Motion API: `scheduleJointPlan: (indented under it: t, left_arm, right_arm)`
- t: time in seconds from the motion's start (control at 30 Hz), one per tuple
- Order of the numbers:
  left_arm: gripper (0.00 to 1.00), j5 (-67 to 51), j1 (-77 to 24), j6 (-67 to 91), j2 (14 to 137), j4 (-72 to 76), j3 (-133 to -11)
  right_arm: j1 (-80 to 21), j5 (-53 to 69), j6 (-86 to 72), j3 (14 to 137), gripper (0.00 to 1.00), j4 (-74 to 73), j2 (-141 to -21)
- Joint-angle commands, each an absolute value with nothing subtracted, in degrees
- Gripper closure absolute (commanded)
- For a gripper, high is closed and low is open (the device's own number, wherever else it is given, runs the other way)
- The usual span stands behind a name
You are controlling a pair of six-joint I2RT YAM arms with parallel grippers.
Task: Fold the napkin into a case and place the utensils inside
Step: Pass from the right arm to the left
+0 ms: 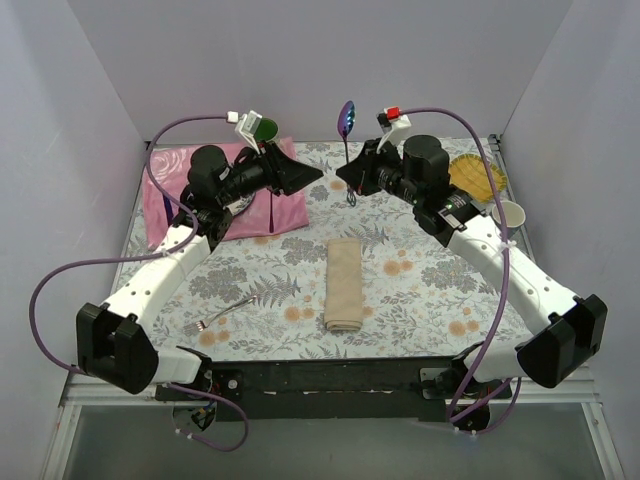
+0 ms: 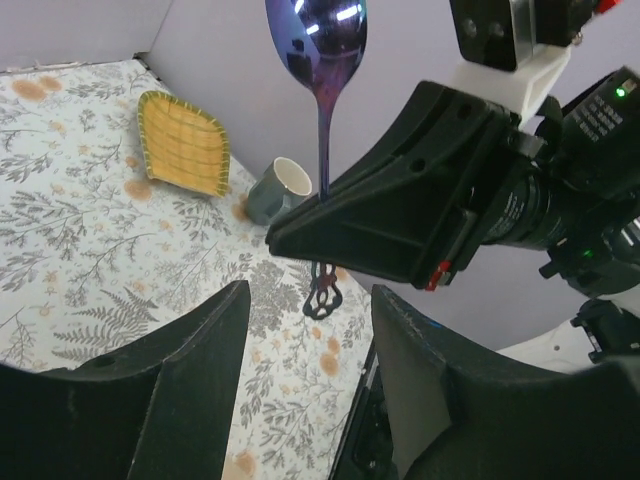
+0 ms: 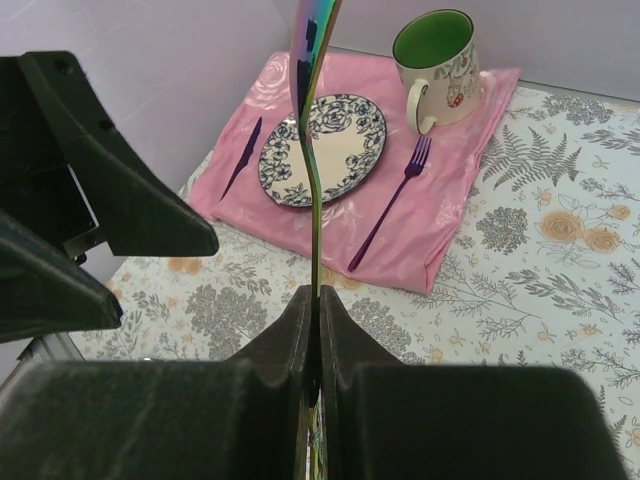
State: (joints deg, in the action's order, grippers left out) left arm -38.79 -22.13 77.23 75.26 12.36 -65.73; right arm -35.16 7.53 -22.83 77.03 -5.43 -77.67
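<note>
right pincer (image 3: 318, 300) is shut tight on the spoon (image 3: 310, 150). it pinches the thin handle so the spoon stands straight up, with the shiny purple bowl on top and the curly bottom end poking out under the fingers. left pincer (image 2: 310, 345) is just beside it, pointing at it, with its two fingers (image 2: 190, 370) apart and nothing between them. both are up over the far part of the bench (image 1: 420, 270). closer to the arm bases, in the middle of the bench, the napkin (image 1: 343, 285) lies flat, folded into a long thin shape, well apart from both pincers. the small pale fork (image 1: 225, 313) lies on the bench to the left of the napkin, next to the left arm. at the far left, a pink cloth (image 3: 440, 230) holds a flowery plate (image 3: 350, 140), a mug (image 3: 435, 55), a purple fork (image 3: 390, 200) and a dark purple knife (image 3: 243, 155). at the far right sit a yellow dish (image 2: 182, 145) and a small cup (image 2: 280, 188).
</note>
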Motion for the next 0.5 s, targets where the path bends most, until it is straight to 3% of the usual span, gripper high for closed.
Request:
scheduleJointPlan:
  t: [0.0, 0.47]
  left_arm:
    - [0.50, -39.5, -22.2, 84.1, 77.2, 19.3, -69.0]
    - [0.57, -38.3, -24.4, 84.8, 84.7, 19.3, -76.4]
  right_arm:
    - [-36.8, 8.4, -19.1, 77.0, 0.99, -0.5, -75.4]
    - [-39.9, 5.6, -13.6, 78.2, 0.99, -3.9, -75.6]
